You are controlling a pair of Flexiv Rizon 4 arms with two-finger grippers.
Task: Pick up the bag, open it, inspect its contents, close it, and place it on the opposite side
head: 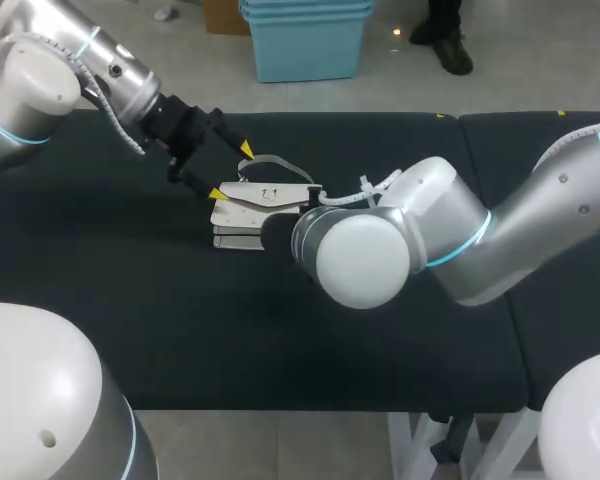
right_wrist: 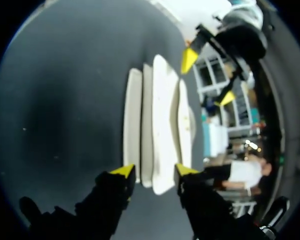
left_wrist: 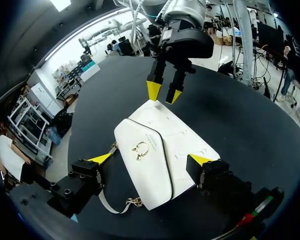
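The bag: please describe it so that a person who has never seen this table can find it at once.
On the black table, look near the middle, where the left gripper and the right gripper face each other. The bag lies flat there between them. It is the only white thing lying on the table, with a gold ring clasp on top.

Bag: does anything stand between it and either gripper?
Nothing visible does. The left gripper is open at the bag's back left corner, with one finger by the strap and one over the bag's left edge. The right gripper is open at the bag's opposite end, its tips close to the edge.
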